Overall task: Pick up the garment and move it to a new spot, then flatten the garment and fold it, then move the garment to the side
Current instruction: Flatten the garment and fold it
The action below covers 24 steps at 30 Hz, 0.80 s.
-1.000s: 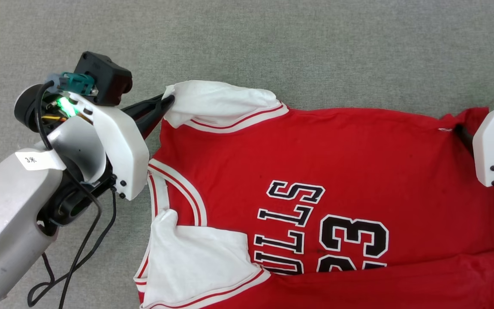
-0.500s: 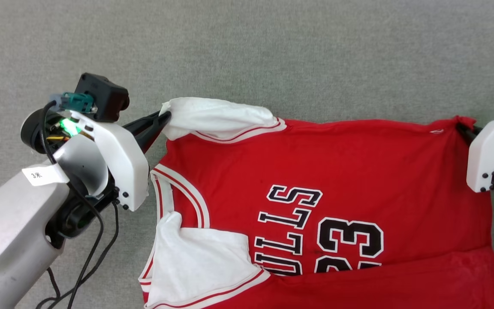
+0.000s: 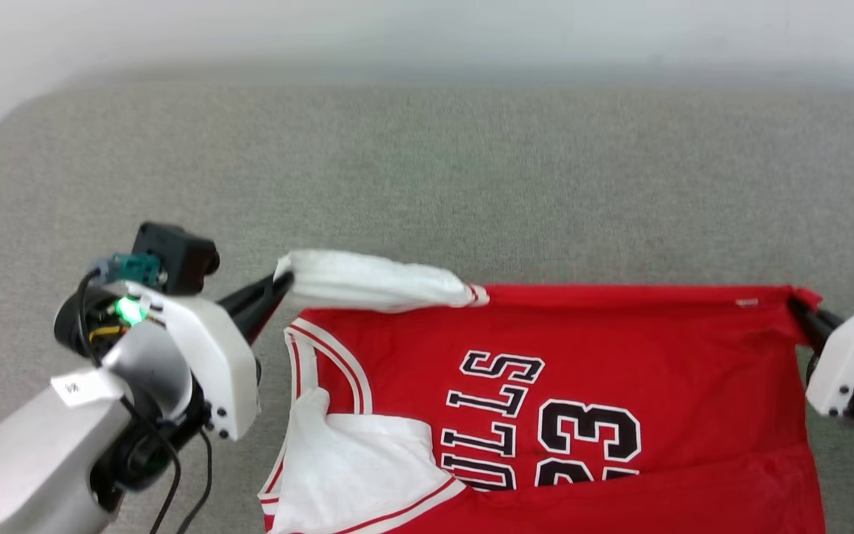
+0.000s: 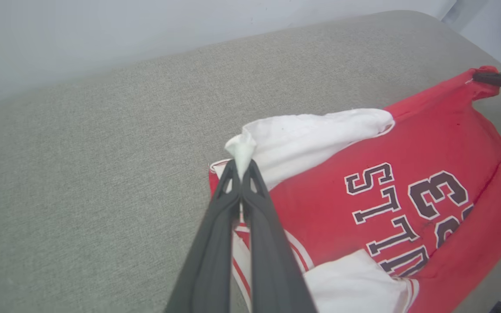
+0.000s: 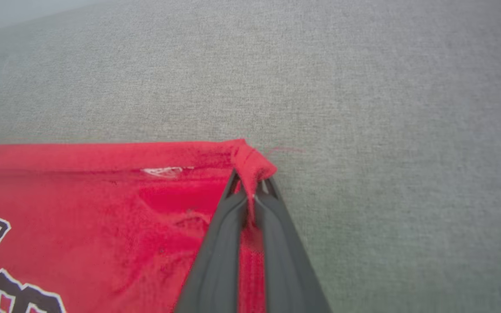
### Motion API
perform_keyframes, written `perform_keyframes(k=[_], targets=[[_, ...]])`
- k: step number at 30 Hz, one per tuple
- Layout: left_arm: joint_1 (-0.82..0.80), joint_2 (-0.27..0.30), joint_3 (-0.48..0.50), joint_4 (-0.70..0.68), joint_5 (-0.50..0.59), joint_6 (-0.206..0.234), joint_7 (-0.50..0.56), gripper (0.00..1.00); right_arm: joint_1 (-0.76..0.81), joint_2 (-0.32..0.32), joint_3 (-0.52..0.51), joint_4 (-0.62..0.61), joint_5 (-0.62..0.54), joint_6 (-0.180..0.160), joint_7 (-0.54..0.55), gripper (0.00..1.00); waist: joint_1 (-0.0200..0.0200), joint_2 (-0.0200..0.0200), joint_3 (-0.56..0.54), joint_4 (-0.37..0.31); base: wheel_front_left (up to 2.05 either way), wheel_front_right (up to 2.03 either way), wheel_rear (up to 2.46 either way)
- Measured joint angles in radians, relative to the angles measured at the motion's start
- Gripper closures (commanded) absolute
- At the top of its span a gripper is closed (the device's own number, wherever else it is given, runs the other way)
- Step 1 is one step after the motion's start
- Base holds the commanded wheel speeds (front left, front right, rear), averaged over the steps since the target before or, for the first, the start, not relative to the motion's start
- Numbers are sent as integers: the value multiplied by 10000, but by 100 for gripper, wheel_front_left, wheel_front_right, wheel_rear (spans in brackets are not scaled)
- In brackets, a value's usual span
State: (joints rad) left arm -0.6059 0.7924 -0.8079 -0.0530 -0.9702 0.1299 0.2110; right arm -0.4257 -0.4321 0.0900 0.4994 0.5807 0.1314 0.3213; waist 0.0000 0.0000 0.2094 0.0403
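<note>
The garment [image 3: 620, 348] is a red jersey with white sleeves and black "BULLS 23" lettering, spread face up on the grey cushion. Its far edge is raised and pulled taut between both grippers. My left gripper [image 3: 286, 283] is shut on the tip of the far white sleeve [image 4: 302, 134], pinched between the fingers [image 4: 250, 191]. My right gripper [image 3: 798, 305] is shut on the far red hem corner [image 5: 250, 163]. The near white sleeve [image 3: 353, 467] lies folded over the chest. In the left wrist view the right gripper's finger [image 4: 500, 80] holds the red corner.
The grey fabric surface [image 3: 427, 170] stretches well beyond the garment to a pale wall at the back. Its rounded left corner [image 3: 4, 119] shows at the upper left. A black cable [image 3: 175, 489] hangs under my left arm.
Both grippers have lifted the garment's far edge and drawn it toward me, so the far sleeve and hem now stand up. The head camera has tilted, bringing the wall into view.
</note>
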Motion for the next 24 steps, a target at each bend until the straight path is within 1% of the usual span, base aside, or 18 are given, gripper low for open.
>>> perform_keyframes(k=[5, 11, 18, 24], targets=[[874, 226, -119, -420, -155, 303, -178, 100, 906, -13, -142, -345, 403, 0, -236, 100, -1, 0, -608, 103, 0, 0, 0], [1900, 596, -462, -727, -282, 431, -265, 100, 2013, 71, -314, -855, 1070, -2, -125, 100, -1, 0, -1058, 272, 0, 0, 0], [2841, 675, -907, -826, -451, 535, -309, 100, 3137, -192, -311, -1434, 1636, -2, 153, 100, -1, 0, -1270, 355, 0, 0, 0], [3173, 451, -1315, -554, -370, 489, -255, 100, 3684, -637, -86, -1772, 1900, -2, 506, 100, -1, 0, -1227, 327, 0, 0, 0]])
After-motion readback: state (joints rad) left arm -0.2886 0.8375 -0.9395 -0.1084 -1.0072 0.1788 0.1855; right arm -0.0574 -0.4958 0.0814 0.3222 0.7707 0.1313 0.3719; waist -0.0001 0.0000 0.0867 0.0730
